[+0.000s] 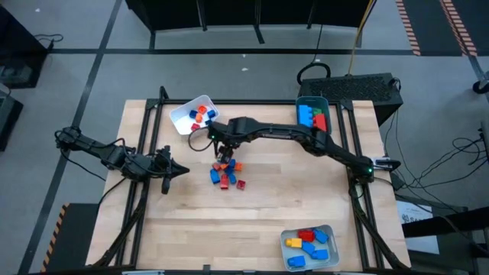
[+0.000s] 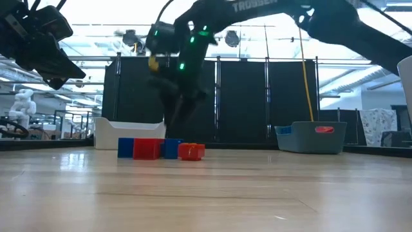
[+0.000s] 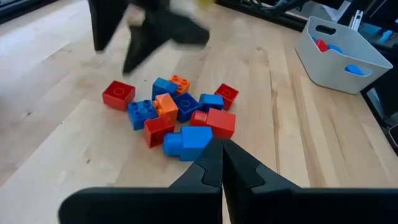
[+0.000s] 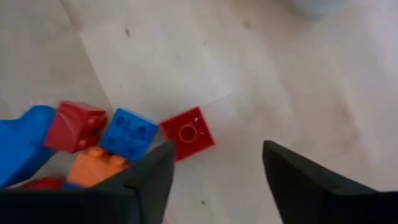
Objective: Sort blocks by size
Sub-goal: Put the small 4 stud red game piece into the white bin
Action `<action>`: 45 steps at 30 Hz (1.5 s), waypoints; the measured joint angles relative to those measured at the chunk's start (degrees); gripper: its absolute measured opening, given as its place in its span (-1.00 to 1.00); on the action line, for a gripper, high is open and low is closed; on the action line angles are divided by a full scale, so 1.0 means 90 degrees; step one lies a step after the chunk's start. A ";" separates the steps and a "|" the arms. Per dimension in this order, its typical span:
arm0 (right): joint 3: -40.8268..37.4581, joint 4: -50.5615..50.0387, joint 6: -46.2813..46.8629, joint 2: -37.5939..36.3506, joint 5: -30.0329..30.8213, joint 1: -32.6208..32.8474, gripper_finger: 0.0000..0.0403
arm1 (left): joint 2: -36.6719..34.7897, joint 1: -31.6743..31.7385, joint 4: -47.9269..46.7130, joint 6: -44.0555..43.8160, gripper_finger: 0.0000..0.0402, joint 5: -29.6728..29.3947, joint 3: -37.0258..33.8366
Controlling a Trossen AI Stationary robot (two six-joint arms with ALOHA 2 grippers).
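A loose pile of red, blue and orange blocks (image 1: 227, 175) lies on the wooden table near its middle, each block resting on the tabletop or against a neighbour. The pile also shows in the left wrist view (image 3: 177, 115) and the low view (image 2: 161, 148). My right gripper (image 1: 222, 153) hangs open just above the pile's far side, pointing steeply down. In its wrist view, nothing sits between the fingers of my right gripper (image 4: 217, 149), and a small red block (image 4: 188, 133) lies just beyond one fingertip. My left gripper (image 1: 180, 169) waits shut to the left of the pile, above the table.
A white tray (image 1: 183, 116) with a few small blocks stands behind the pile. A teal tray (image 1: 324, 103) at the far right holds blue, green and red blocks. A grey tray (image 1: 331, 231) near the front right edge holds several more. Bare wood lies all round the pile.
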 joint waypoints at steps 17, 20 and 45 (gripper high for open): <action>0.0001 0.0304 0.0626 0.0407 -0.0066 -0.0002 0.31 | 0.0000 0.0000 0.0000 -0.0005 -0.99 0.0000 0.0000; -0.0002 0.0331 0.0644 0.0570 -0.0137 -0.0004 0.31 | 0.0002 0.0001 0.0003 -0.0005 -0.99 0.0002 0.0000; -0.0002 -0.0096 -0.0720 0.0627 -0.0357 -0.0124 -0.08 | 0.0001 0.0002 -0.0013 0.0000 -0.99 0.0001 0.0000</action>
